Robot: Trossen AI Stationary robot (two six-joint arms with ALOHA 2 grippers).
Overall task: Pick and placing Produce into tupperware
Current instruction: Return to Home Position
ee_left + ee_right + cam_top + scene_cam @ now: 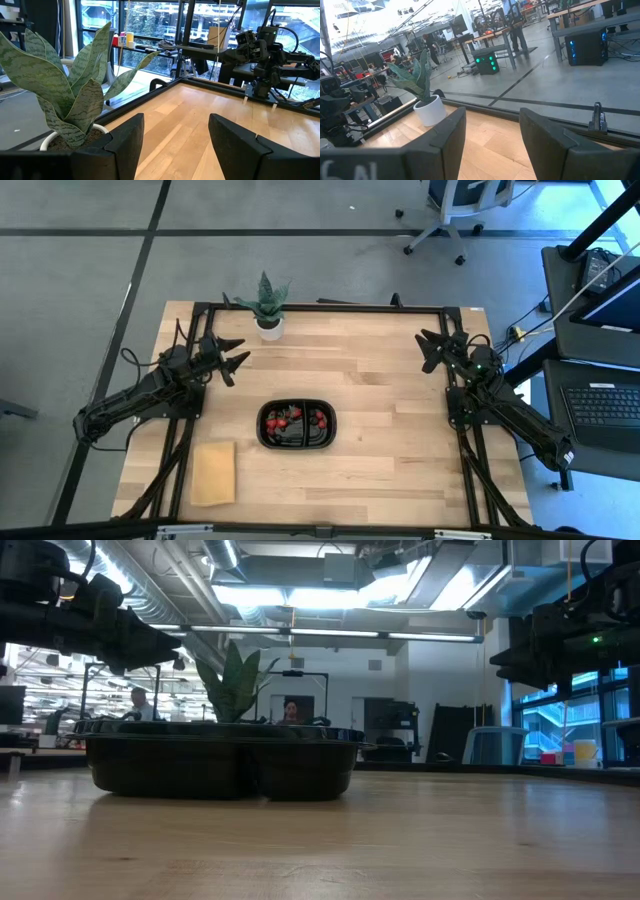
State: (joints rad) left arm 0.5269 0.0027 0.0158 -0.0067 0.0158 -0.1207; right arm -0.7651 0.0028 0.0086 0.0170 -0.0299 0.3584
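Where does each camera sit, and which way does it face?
High: overhead, straight down on the table; shows left gripper and right gripper, both open.
Low: tabletop height, level across to the tray; left arm, right arm at upper corners.
Left wrist: on left arm, facing plant and right arm; own fingers show.
Right wrist: on right arm, facing plant; own fingers show.
Shared: plant in all four.

- Light wooden plank desk (pixel 400 470)
- Black oval two-compartment plastic tray (pixel 333 427) near its centre
- Flat tan rectangular block (pixel 213 473) near the tray, on the left arm's side
- Green plant in a white pot (pixel 268 320) by one edge, well apart from both
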